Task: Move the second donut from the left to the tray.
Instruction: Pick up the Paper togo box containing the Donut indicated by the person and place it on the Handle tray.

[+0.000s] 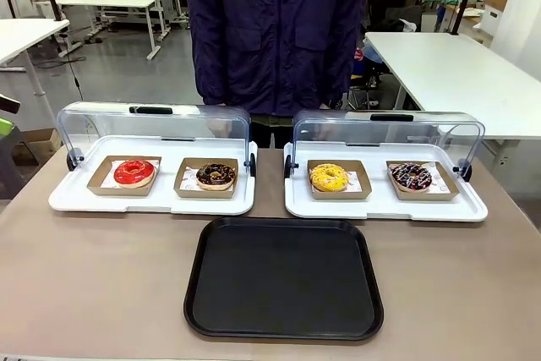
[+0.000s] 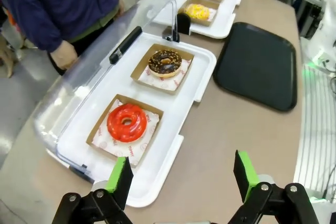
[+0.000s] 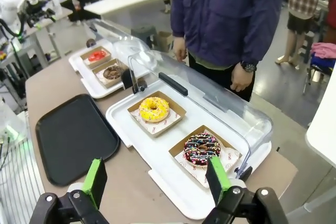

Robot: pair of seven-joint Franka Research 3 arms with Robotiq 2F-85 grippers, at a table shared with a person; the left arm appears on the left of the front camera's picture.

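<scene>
Reach not yet begun. On the table (image 1: 101,293), the black tray (image 1: 283,281) lies bare, just before the left white display tray (image 1: 152,202), its dome (image 1: 101,124) swung back. The crumb-topped chocolate donut (image 1: 215,176) rests there in its cardboard holder (image 1: 188,191); the approach must clear the white rim. Left tool (image 2: 182,176) and right tool (image 3: 156,177) hang spread, holding nothing.

Lab with white worktables (image 1: 444,73)
</scene>
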